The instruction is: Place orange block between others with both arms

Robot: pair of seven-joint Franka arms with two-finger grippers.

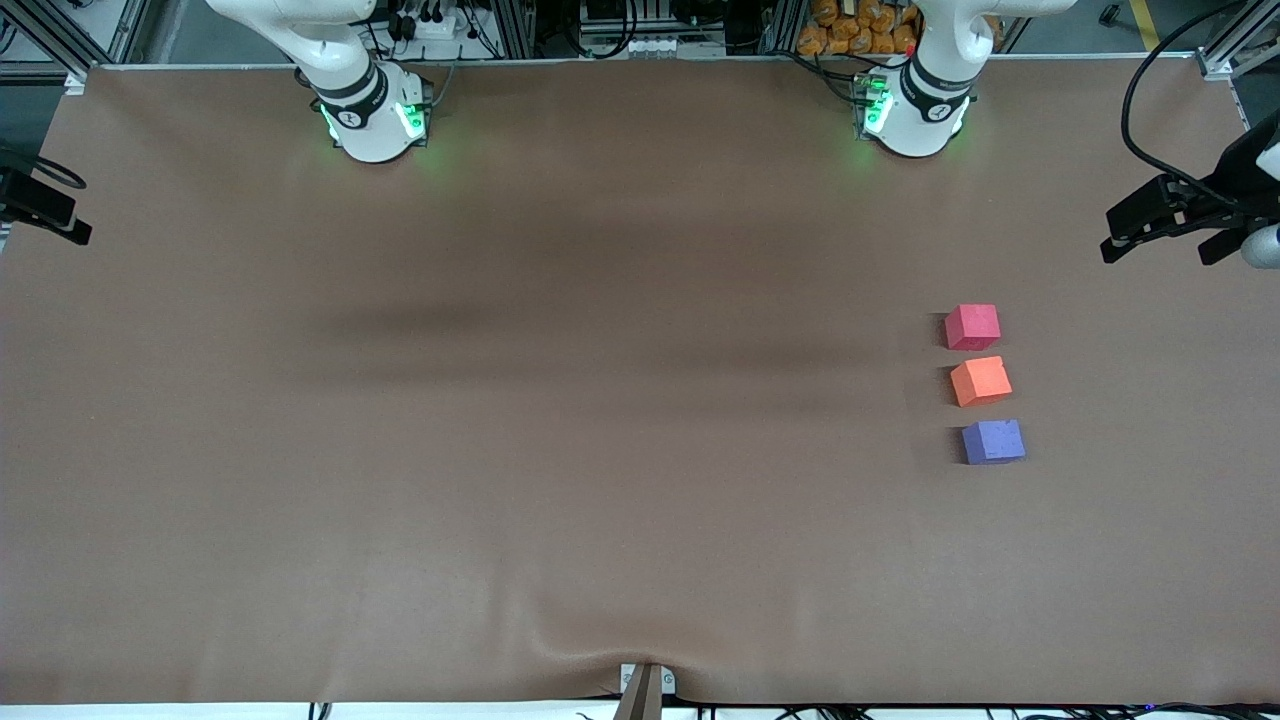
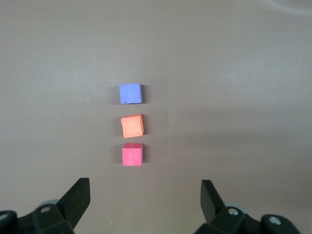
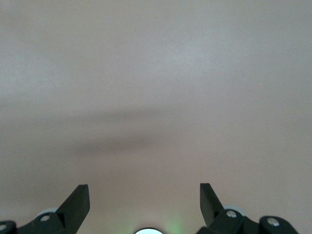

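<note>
The orange block (image 1: 980, 380) rests on the brown table between the two others, in one short row toward the left arm's end. The pinkish-red cube (image 1: 972, 326) lies farther from the front camera and the blue-purple cube (image 1: 993, 441) nearer. Small gaps separate all three. High above the table, my left gripper (image 2: 144, 187) hangs open and empty, looking down on the blue-purple cube (image 2: 130, 93), the orange block (image 2: 132, 126) and the pinkish-red cube (image 2: 132, 155). My right gripper (image 3: 144, 192) is open too, with only bare table under it. Both grippers show in the front view.
The two arm bases (image 1: 375, 115) (image 1: 915, 110) glow green along the table's back edge. My black grippers jut in at both ends of the table. The brown table cover (image 1: 600, 400) has a wrinkle at its front edge.
</note>
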